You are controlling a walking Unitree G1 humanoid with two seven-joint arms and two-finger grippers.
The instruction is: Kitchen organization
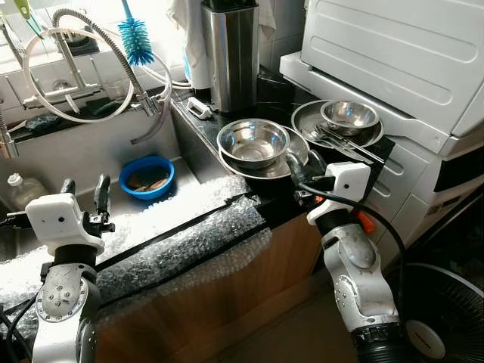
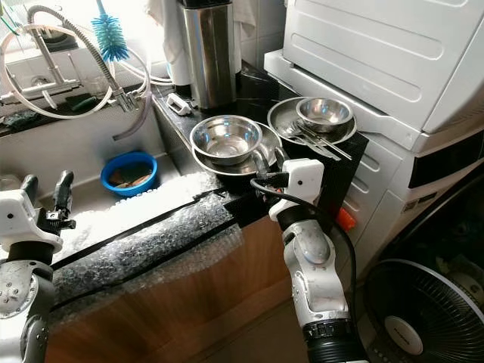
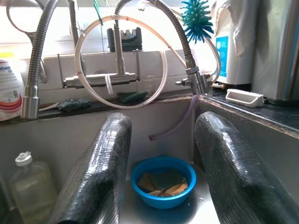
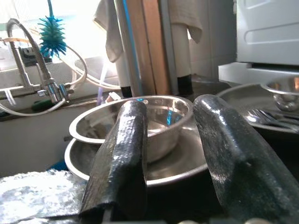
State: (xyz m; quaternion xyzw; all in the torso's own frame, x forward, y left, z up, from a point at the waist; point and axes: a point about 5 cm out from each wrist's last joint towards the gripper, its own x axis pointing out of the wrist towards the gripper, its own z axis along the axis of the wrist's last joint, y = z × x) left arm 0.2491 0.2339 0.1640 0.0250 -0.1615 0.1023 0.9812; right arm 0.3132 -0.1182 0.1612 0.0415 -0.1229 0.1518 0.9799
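Note:
A large steel bowl (image 1: pixel 253 140) sits in a wide steel plate (image 1: pixel 281 165) on the dark counter. My right gripper (image 1: pixel 304 162) is open just in front of that plate's near rim, with nothing between its fingers. In the right wrist view the steel bowl (image 4: pixel 168 123) stands straight ahead between the open fingers (image 4: pixel 126 140). Further right, a second plate (image 1: pixel 310 121) holds a small steel bowl (image 1: pixel 349 115) and some cutlery (image 1: pixel 344 142). My left gripper (image 1: pixel 85 185) is open over the sink. A blue bowl (image 3: pixel 163 182) with scraps lies below and beyond it.
Bubble wrap (image 1: pixel 189 227) covers the counter edge and part of the sink (image 1: pixel 91 144). A steel canister (image 1: pixel 231 53), a blue bottle brush (image 1: pixel 136 34) and hose taps (image 1: pixel 83 91) stand behind. A white appliance (image 1: pixel 393 53) rises at the right, with a fan (image 1: pixel 442 318) on the floor.

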